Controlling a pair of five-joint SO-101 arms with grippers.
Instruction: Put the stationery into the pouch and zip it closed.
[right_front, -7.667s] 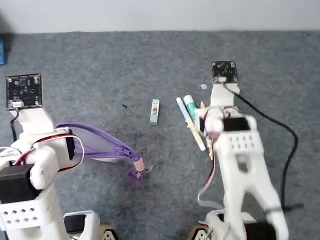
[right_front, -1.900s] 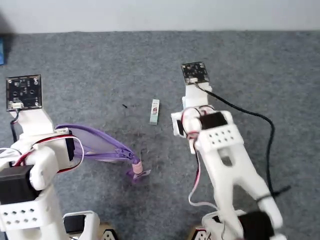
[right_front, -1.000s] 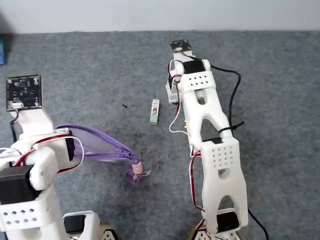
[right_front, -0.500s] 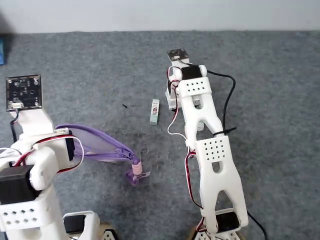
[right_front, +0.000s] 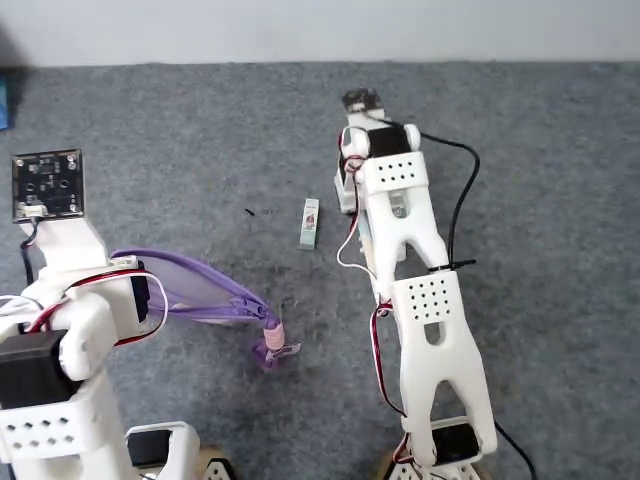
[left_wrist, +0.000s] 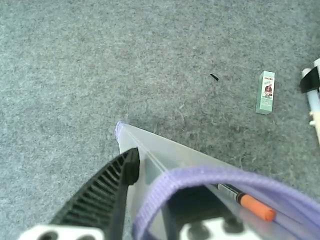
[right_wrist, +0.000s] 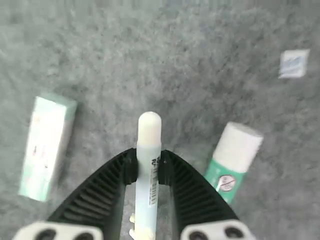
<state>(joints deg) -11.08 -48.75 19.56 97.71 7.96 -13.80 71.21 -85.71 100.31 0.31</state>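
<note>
One purple pouch (left_wrist: 210, 175), one small green box (right_front: 310, 223), one white-capped pen (right_wrist: 148, 155), one orange-tipped pen (left_wrist: 247, 202), one green glue stick (right_wrist: 234, 160), one white paper scrap (right_wrist: 293, 64), one black speck (left_wrist: 214, 77).

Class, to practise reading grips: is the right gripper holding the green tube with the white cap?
No, the right gripper is shut on the pale blue pen; the green tube lies beside it.
</note>
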